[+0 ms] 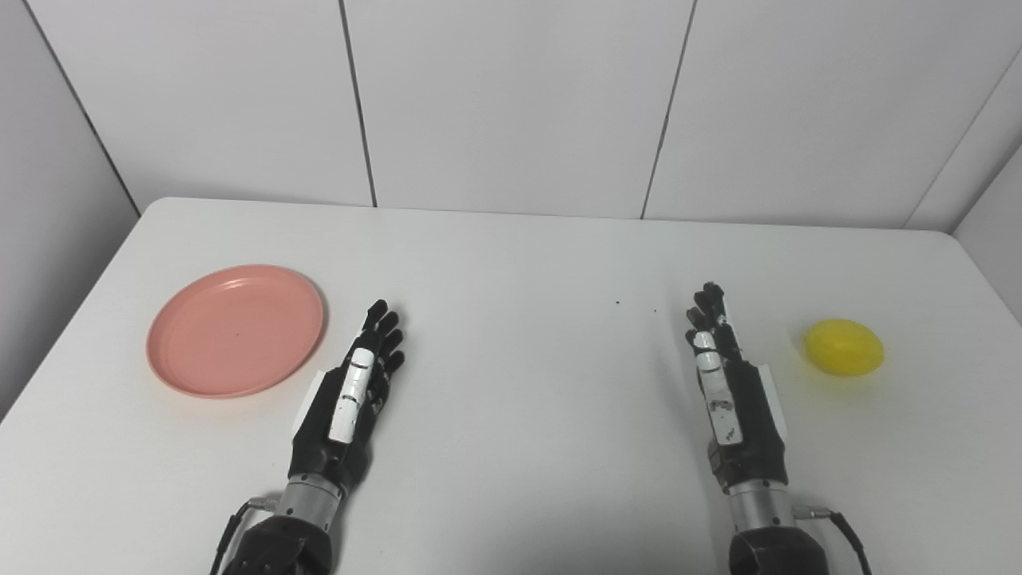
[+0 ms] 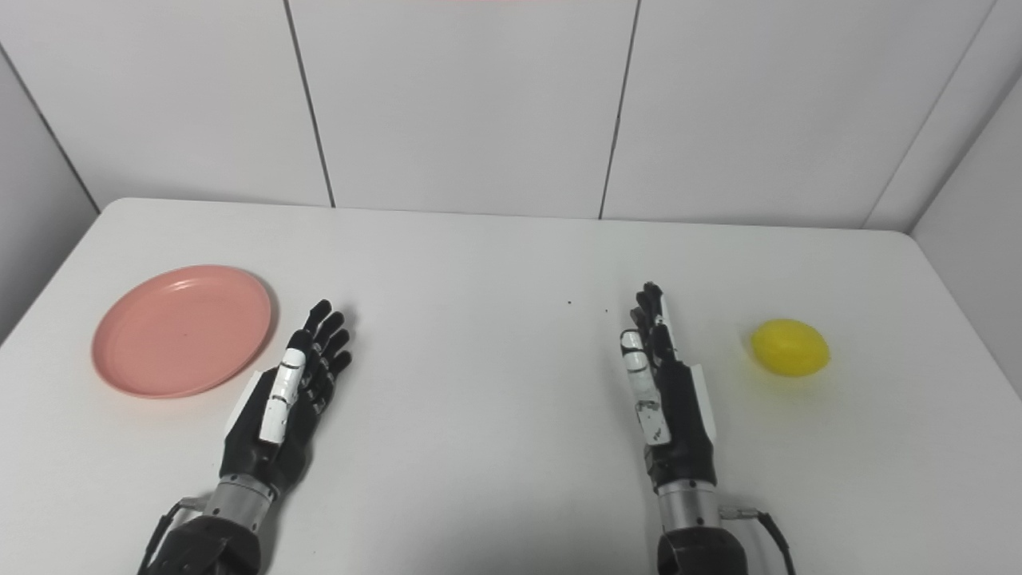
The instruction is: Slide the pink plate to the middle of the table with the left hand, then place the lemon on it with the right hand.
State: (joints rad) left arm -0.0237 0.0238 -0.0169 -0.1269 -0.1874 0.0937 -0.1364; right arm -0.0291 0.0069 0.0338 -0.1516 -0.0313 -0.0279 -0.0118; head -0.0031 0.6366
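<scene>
A pink plate (image 1: 236, 329) lies flat on the left part of the white table (image 1: 527, 263), with nothing on it. A yellow lemon (image 1: 843, 347) rests on the table at the right. My left hand (image 1: 355, 395) hovers just right of the plate, open, fingers stretched forward, a small gap from the plate's rim. My right hand (image 1: 725, 379) is open too, fingers straight and pointing away, a short way left of the lemon and not touching it. Neither hand holds anything.
Grey wall panels (image 1: 511, 96) stand close behind the table's far edge. The table's side edges run near the plate on the left and past the lemon on the right. Two tiny dark specks (image 1: 635, 307) mark the tabletop between the hands.
</scene>
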